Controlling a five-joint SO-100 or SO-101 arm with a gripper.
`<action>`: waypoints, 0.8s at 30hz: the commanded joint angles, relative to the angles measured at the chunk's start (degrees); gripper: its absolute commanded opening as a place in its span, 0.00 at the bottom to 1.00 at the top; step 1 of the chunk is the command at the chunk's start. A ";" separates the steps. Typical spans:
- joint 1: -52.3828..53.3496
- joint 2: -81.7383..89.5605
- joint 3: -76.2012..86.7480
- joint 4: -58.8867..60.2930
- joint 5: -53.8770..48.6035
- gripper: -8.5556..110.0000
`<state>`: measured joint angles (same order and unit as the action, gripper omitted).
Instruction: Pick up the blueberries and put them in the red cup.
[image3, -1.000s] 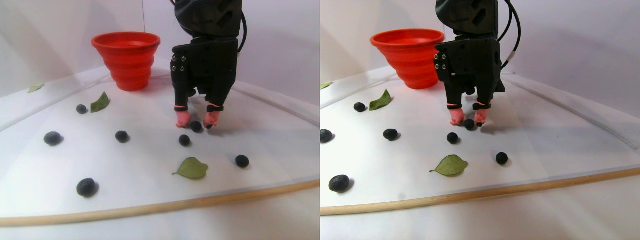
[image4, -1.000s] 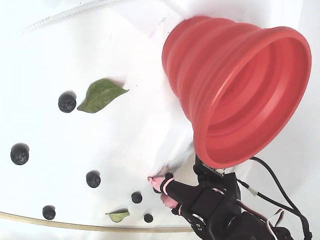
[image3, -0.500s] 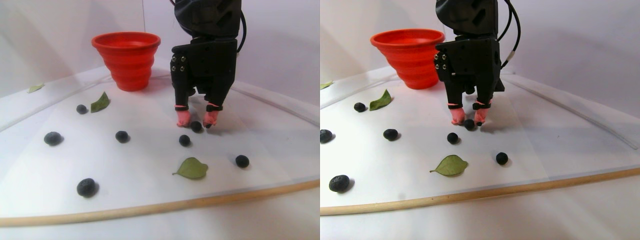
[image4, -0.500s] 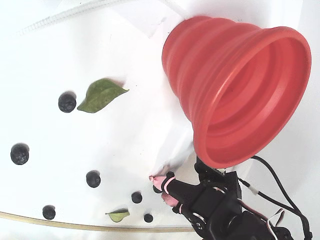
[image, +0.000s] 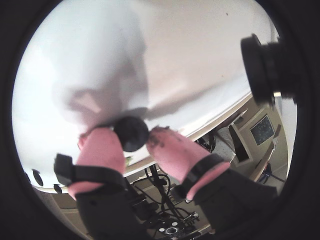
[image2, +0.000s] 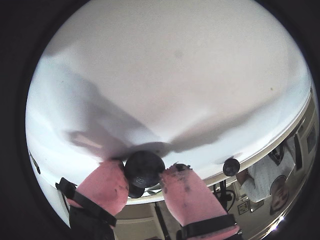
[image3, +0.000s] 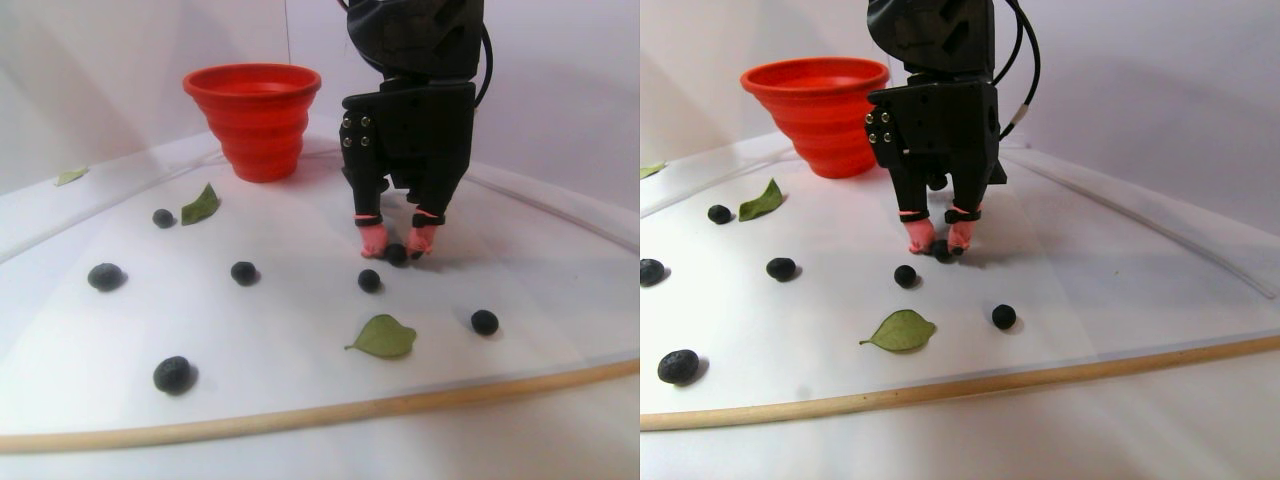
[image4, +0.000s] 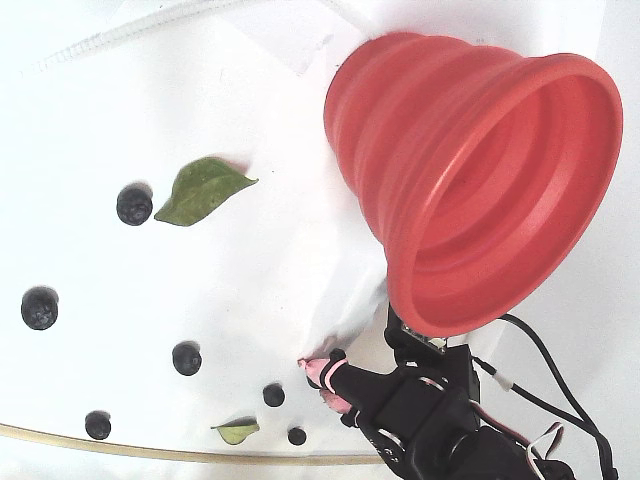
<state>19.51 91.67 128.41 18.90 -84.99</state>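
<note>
One blueberry (image: 131, 133) sits between the pink fingertips (image: 102, 150), and the gripper (image3: 397, 248) is nearly closed on it at table level; both wrist views show the pads touching its sides, so I'd call it pinched but not lifted. Step in hand: grasp of the first berry. The stereo pair view shows six loose blueberries (image3: 369, 281) spread across the white table (image3: 300, 230), plus green leaves (image3: 383, 337) to ignore. The red cup (image3: 254, 115) stands upright behind and to the view's left of the arm, near but apart; from the fixed view its inside looks empty. Next: lift straight up, clear the rim, move over the opening, release. Risk: the round berry squirting out.
</note>
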 joint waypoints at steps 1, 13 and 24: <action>1.58 5.27 0.88 0.44 -0.09 0.17; 0.79 9.58 0.97 3.16 1.32 0.16; -1.32 15.47 0.35 8.35 2.37 0.16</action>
<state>18.28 101.16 129.02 25.58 -83.06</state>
